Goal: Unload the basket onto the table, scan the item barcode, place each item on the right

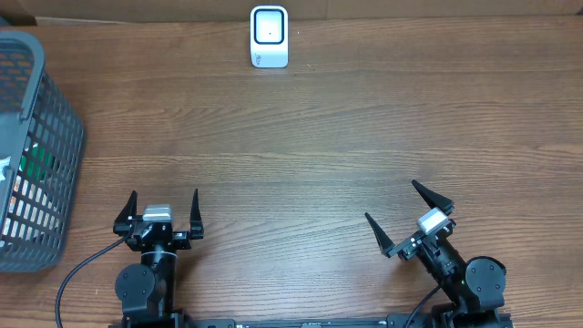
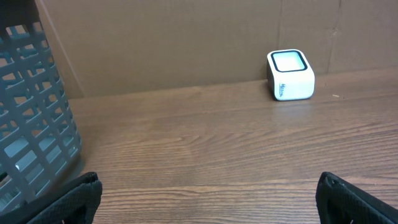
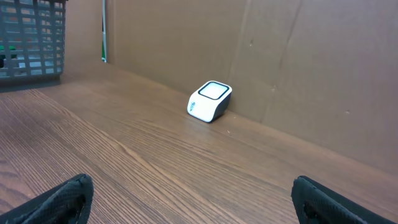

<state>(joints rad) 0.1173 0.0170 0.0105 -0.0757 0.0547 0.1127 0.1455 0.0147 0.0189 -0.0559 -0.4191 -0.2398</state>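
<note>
Nothing has started yet, as far as I can tell. My left claw (image 1: 164, 193) and right claw (image 1: 391, 199) are both spread as wide as they go, with nothing in either one. They sit at the near edge of the counter (image 1: 301, 137), well apart from the scanner (image 1: 270, 36), one to each side of it.

The scanner is the little white box at the far edge, against the back wall, with its window facing up. The grey mesh basket (image 1: 36, 137) stands well off to the scanner's left and closer to me.

The item I'm meant to scan looks to be in that basket. I can see a green thing (image 1: 38, 164) through the mesh, plus a bit of white, but I can't tell what it is or where its barcode sits.

So my guess is I'm at the fetch step. The left claw is the one on the basket's side of the scanner, so it makes sense for it to reach over the rim, drop in from above and close on the green thing. After that it's a carry over to the scanner with the barcode turned down toward the window. I may need to rotate the item once it's out, since the label is hidden for now.
</note>
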